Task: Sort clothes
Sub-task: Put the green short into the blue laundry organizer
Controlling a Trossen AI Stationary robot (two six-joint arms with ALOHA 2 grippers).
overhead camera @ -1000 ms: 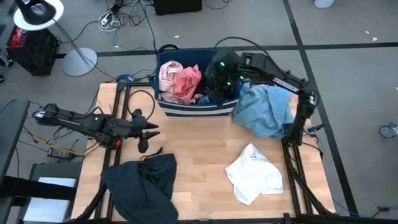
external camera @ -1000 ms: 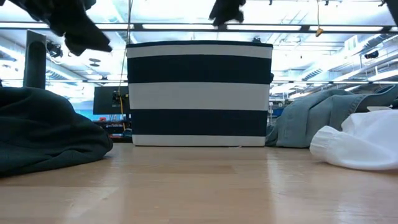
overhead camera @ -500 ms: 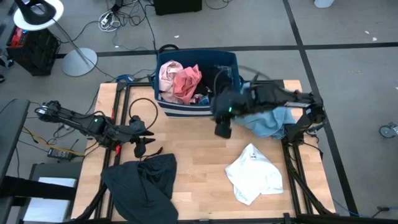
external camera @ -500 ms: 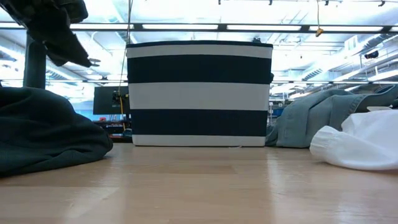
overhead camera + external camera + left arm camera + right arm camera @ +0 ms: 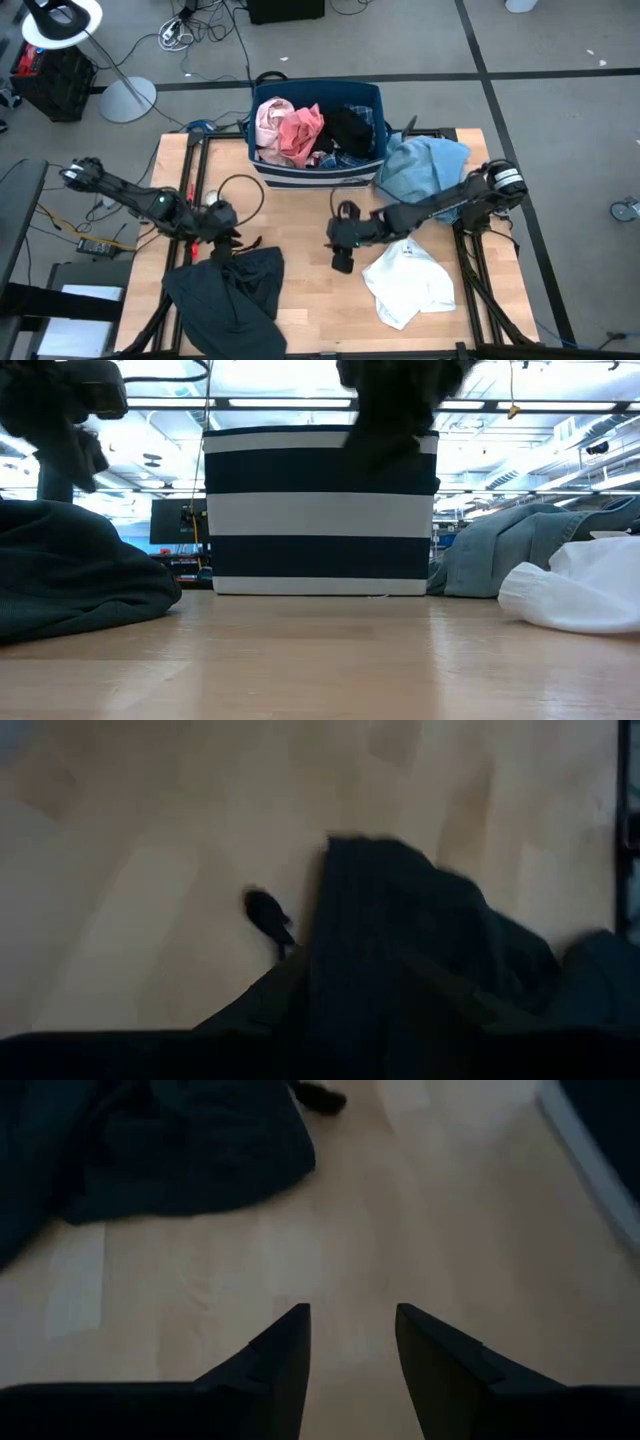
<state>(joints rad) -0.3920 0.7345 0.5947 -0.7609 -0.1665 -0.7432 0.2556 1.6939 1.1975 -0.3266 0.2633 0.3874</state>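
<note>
Table (image 5: 310,225): light wood, with the bin at its far edge and loose garments on three sides.
Bin (image 5: 300,170): navy with white stripes, standing upright at the far middle of the table; in the low view (image 5: 320,510) it fills the centre.
Bin contents: pink garment (image 5: 268,122), red garment (image 5: 300,133) and black garment (image 5: 350,130) lie inside, side by side, heaped to the rim.
Blue garment (image 5: 425,172): crumpled on the table just right of the bin, touching its right corner; seen in the low view (image 5: 500,555).
White garment (image 5: 408,278): lying flat-crumpled at the near right of the table, well apart from the bin; its edge shows in the low view (image 5: 575,585).
Dark garment (image 5: 228,295): heaped at the near left corner, partly over the table edge; seen also in the low view (image 5: 70,565), left wrist view (image 5: 420,980) and right wrist view (image 5: 170,1140).
Left gripper (image 5: 215,240): low over the table at the far edge of the dark garment; its jaws are partly parted.
Right gripper (image 5: 342,262): over bare wood in the table's middle, just left of the white garment; jaws parted and holding nothing, with wood showing between its fingers (image 5: 275,1355).
</note>
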